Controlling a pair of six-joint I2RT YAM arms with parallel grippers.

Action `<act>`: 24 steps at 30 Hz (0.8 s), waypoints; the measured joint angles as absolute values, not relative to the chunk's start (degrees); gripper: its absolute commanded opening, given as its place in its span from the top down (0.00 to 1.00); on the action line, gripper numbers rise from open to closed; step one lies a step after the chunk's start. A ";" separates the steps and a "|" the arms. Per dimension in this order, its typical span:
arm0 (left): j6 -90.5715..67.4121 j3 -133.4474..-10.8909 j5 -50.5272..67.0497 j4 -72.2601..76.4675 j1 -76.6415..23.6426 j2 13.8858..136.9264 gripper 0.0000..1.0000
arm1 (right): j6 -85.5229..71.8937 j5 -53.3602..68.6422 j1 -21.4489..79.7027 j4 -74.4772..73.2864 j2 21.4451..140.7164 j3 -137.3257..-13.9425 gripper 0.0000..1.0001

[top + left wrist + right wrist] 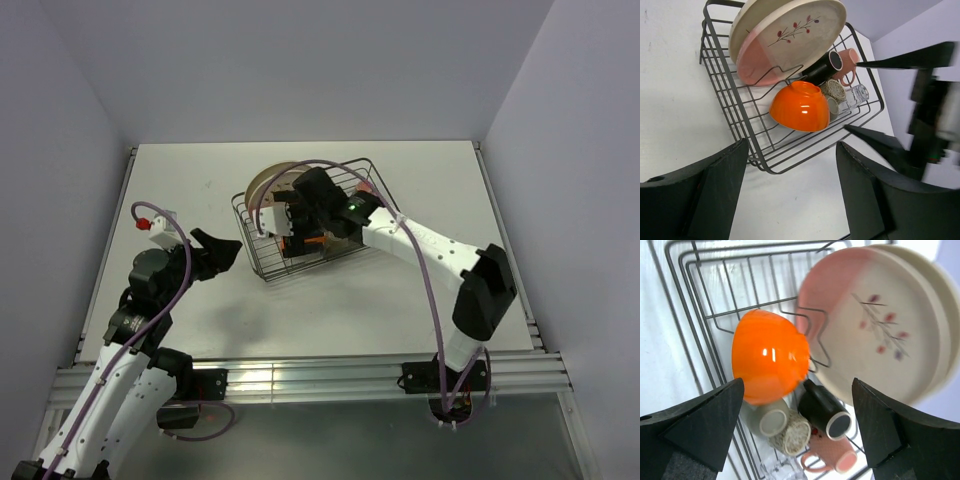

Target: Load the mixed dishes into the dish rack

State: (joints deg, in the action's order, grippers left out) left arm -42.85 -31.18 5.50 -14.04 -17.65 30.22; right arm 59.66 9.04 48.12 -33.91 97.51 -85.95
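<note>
The black wire dish rack (248,235) (774,173) (755,308) holds the mixed dishes. Two large cream plates (790,35) stand on edge at its far end, the pink-tinted one (875,325) in front. The orange bowl (800,106) (770,357) rests mouth down against the divider. Beside it lie a black mug (825,412), a grey mug (771,421), a speckled mug (792,435), a pink mug (847,62) (835,457) and a clear glass (857,94). My right gripper (290,218) (797,385) hangs open above the bowl and mugs, holding nothing. My left gripper (228,250) (790,150) is open over the table just left of the rack's near corner.
The right arm (430,245) stretches across the table's middle to the rack. Its fingers (880,145) show at the right of the left wrist view. Raised rails (130,180) border the white table on both sides, and a metal frame (300,375) runs along the near edge.
</note>
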 measured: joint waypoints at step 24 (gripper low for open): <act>-41.34 -32.93 -3.95 -14.26 -17.65 27.55 0.01 | 2.44 -4.05 13.15 -22.41 48.88 -57.93 0.00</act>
